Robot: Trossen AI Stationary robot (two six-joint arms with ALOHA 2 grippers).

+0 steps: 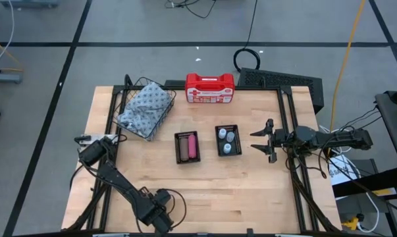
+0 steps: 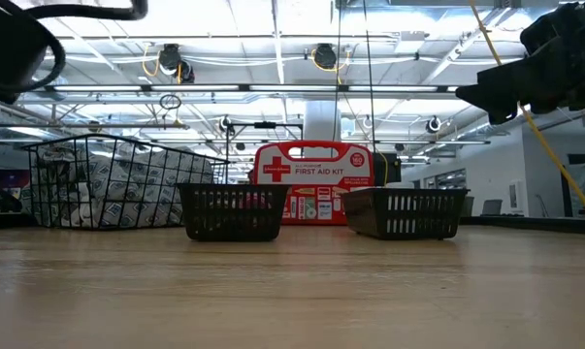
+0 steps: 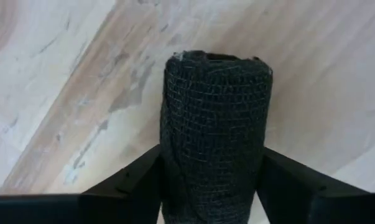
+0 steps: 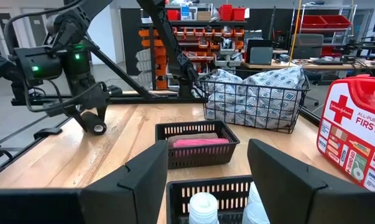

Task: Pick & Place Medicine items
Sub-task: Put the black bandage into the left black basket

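My left gripper (image 1: 162,217) is near the table's near edge and is shut on a black mesh-textured roll (image 3: 215,124); the right wrist view also shows this roll (image 4: 97,126). My right gripper (image 1: 254,140) hovers open just right of a black mesh tray (image 1: 228,140). Whitish round bottles (image 4: 203,207) stand in that tray. A second mesh tray (image 1: 187,147) holds a pink roll (image 1: 193,146) and a brown roll (image 1: 184,147), lying side by side. My left gripper pinches the black roll between its two fingers, one finger (image 3: 140,177) on each side of the roll's body. The fingers point down across the roll. Its free end (image 3: 217,62) points along the tabletop; whether it touches the wood cannot be told.
A wire basket (image 1: 145,108) holding a patterned cloth bag sits at the far left. A red-and-white first aid case (image 1: 210,89) stands at the far edge. Bare wood (image 1: 224,191) lies between the trays and the near edge.
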